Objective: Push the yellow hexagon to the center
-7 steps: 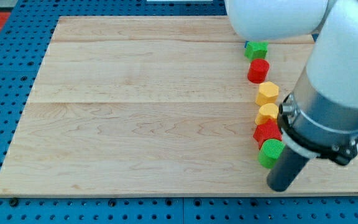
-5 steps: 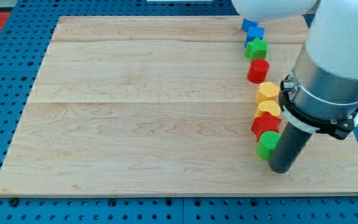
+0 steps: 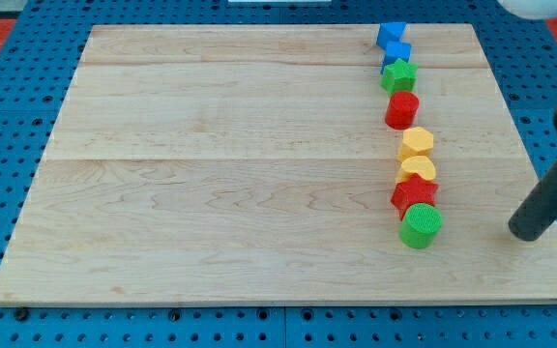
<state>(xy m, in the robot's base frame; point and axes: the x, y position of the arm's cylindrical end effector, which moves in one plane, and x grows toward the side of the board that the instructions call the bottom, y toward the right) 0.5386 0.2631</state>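
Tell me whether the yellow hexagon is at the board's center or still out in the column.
Out. The yellow hexagon sits in the block column at the view's right, above another yellow block; my tip stands apart, further right.

Pale wooden board (image 3: 211, 174) carries blue, green, red and yellow blocks.

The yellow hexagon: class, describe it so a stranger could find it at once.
On the wooden board, a column of blocks runs down the view's right. Two yellow blocks sit mid-column; the yellow hexagon is the upper one, just below the red cylinder. The lower yellow block touches the red block beneath instead.
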